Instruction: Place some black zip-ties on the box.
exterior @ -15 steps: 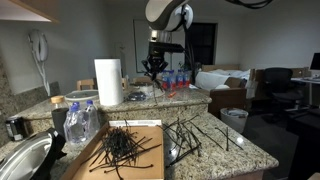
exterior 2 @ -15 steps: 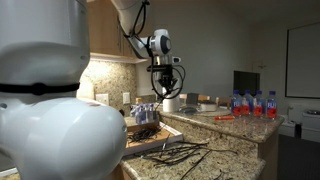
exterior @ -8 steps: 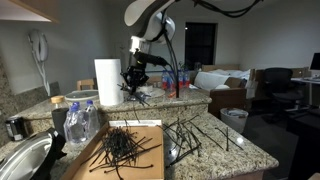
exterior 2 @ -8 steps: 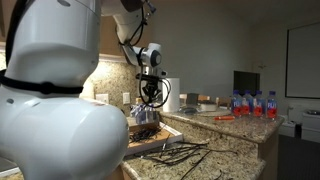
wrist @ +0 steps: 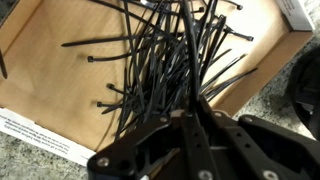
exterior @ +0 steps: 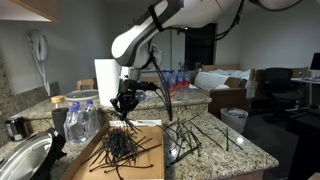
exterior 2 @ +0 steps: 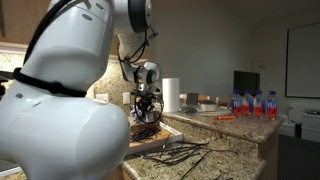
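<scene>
Granite desk point(exterior: 240, 152), kitchen. Pincer point(wrist: 190, 120) narrow, clamped on a few black zip-ties point(wrist: 185, 60) that dangle into the cardboard box point(wrist: 50, 95), onto the heap point(exterior: 125, 152) there. Loose ties point(exterior: 200, 135) on desk, box's 3 o'clock.

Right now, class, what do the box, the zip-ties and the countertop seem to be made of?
Box: plain brown cardboard, matte, with a printed white edge. Zip-ties: black plastic, likely nylon, slightly glossy thin strips. Countertop: speckled polished stone, probably granite.

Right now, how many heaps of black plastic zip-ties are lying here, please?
2: one on the flat cardboard box, one on the granite counter; more may be hidden.
</scene>
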